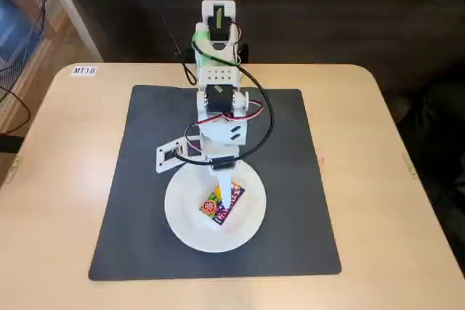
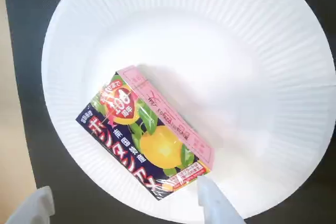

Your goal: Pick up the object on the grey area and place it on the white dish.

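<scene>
1. The packet (image 2: pixel 144 140) lies flat in the white paper plate (image 2: pixel 252 51), printed face up, with lemons, a red round badge and a dark purple edge showing in my wrist view. It sits left of the plate's middle there, turned at a slant, its pink side panel facing the plate's centre.
2. In the fixed view the packet (image 1: pixel 216 206) rests near the middle of the plate (image 1: pixel 185 223), partly hidden behind my tool.
3. The plate stands on the dark grey mat (image 1: pixel 290 208), in the mat's near half as the fixed view shows it, fully inside the mat's edges.
4. The mat lies square on the light wooden desk (image 1: pixel 65 179), which shows bare on every side of it; a small white label (image 1: pixel 84 71) is stuck at the desk's far left corner.
5. My tool (image 2: pixel 126 205) is open: in the wrist view the two pale fingertips (image 2: pixel 215 203) stand well apart at the bottom edge, the right one just beside the packet's lower corner, the left one off at the plate's rim. Nothing is between them.
6. In the fixed view my tool (image 1: pixel 226 197) points down over the plate, my white arm (image 1: pixel 218 99) reaching from the far side of the mat.
</scene>
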### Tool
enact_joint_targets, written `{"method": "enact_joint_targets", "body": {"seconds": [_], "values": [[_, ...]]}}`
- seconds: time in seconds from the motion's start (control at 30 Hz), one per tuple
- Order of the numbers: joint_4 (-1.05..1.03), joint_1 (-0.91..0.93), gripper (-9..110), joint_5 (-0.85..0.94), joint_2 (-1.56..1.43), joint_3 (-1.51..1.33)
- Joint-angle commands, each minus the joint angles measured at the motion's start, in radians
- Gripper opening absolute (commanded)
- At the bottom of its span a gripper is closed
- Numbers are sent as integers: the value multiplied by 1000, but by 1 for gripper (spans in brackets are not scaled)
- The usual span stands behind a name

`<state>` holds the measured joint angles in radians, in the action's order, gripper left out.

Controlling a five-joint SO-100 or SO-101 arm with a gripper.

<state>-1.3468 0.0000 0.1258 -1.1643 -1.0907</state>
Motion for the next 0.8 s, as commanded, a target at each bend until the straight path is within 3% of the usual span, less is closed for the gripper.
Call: {"method": "enact_joint_targets", "body": {"seconds": [0.0, 0.13, 0.3, 0.53, 0.77], "values": [[-40, 14, 24, -26, -103, 54], [-155, 37, 0, -112, -253, 54], [-202, 28, 0, -170, -580, -89], [158, 57, 0, -241, -1347, -890], [314, 17, 0, -202, -1707, -1413]]}}
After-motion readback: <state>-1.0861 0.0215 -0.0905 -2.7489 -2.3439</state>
